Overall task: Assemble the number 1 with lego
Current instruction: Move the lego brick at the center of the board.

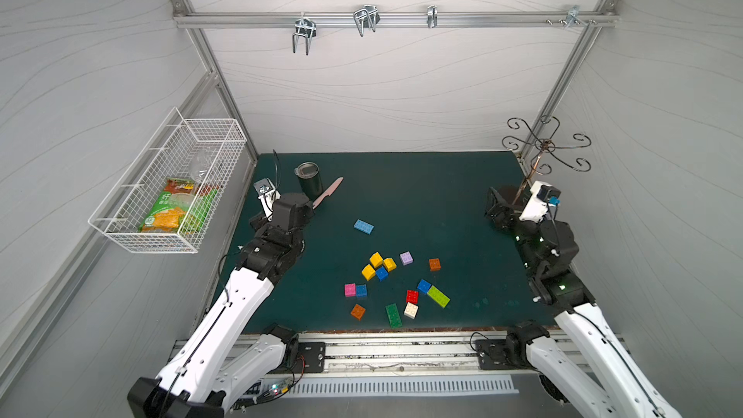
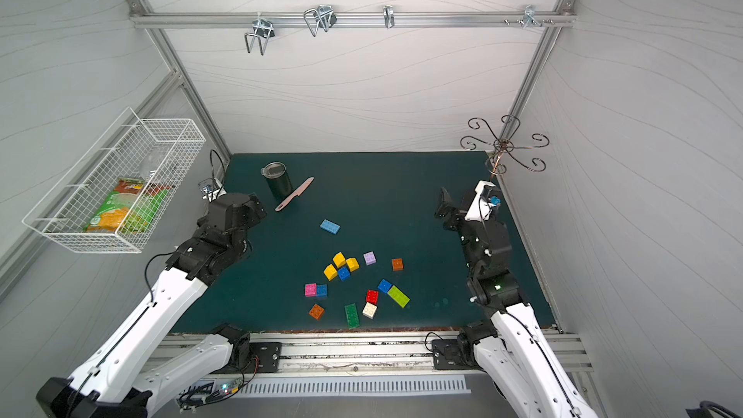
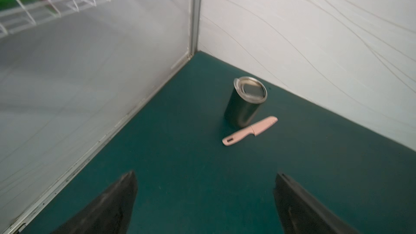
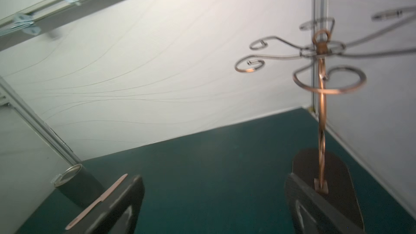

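The lego lies loose on the near middle of the green mat (image 1: 442,195). A light blue long brick (image 1: 363,226) sits apart, farther back. Closer are three yellow bricks (image 1: 376,260) bunched with a blue one (image 1: 381,273), then lilac (image 1: 406,258), orange (image 1: 434,264), a pink-and-blue pair (image 1: 350,289), red (image 1: 412,296), white (image 1: 411,310), green (image 1: 393,315) and lime (image 1: 438,296). My left gripper (image 3: 206,176) is open over bare mat at the far left. My right gripper (image 4: 215,177) is open at the far right. Neither touches a brick.
A dark metal cup (image 1: 309,180) and a pink knife (image 1: 327,193) lie just ahead of the left gripper. A wire stand with curled hooks (image 1: 544,144) rises beside the right gripper. A white wire basket (image 1: 169,178) hangs on the left wall.
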`<state>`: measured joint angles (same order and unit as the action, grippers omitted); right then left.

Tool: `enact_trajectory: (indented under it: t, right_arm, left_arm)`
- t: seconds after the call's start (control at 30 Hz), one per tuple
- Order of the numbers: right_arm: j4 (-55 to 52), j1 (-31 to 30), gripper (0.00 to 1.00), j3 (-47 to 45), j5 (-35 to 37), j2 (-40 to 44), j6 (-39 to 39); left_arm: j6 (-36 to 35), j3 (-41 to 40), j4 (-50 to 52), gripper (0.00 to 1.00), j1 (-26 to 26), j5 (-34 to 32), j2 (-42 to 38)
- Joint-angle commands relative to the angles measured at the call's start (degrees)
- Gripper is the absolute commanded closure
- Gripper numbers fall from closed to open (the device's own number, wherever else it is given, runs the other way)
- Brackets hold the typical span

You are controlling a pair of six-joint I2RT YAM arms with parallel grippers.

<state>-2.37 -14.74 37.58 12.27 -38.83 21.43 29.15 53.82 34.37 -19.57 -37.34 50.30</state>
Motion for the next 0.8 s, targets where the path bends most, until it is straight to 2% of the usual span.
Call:
enact_trajectory:
  t: [0.0,0.07,0.1,0.13,0.2,0.27,0.3,0.43,0.53,0.77]
  right_arm:
    - [-18.9,5.3,0.01,0.1,-17.0,-4.0,11.0]
    - [-20.2,6.1,0.03,1.2,-23.3,-7.7,10.3]
    - [-22.6,5.4,0.08,3.0,-26.4,-10.3,9.1]
    - [-26.1,3.1,0.11,5.4,-26.3,-13.3,8.5]
    - [-33.1,-5.5,0.14,10.4,-19.7,-19.0,7.5]
    - [-38.6,-15.6,0.14,15.3,-11.4,-24.8,8.6]
    - [-39.9,-19.7,0.15,17.4,-9.5,-27.8,10.2]
    - [-37.3,-30.7,0.19,22.2,-8.8,-38.0,14.1]
    - [-36.4,-35.1,0.19,27.4,-7.7,-46.4,15.2]
    - [-40.7,-38.3,0.21,44.1,-7.4,-63.8,15.0]
  left_arm:
    - [3.1,-0.1,11.8,0.00,0.2,8.9,-3.5]
    - [3.9,-0.5,14.7,0.00,3.8,15.4,-5.2]
    - [3.8,-0.8,15.8,0.00,7.2,20.6,-5.8]
    - [3.2,-0.7,16.9,0.00,11.1,25.9,-5.9]
    - [2.8,0.1,19.9,0.00,15.7,30.9,-5.4]
    - [2.5,2.0,22.9,0.00,15.9,31.3,-3.9]
    - [2.0,3.3,24.5,0.00,15.9,32.8,-2.8]
    - [-2.2,4.4,24.9,0.00,15.8,40.0,-2.4]
    - [-2.6,-0.5,18.5,0.00,15.9,46.5,-7.6]
    - [-1.7,-1.7,17.7,0.08,15.6,45.8,-8.8]
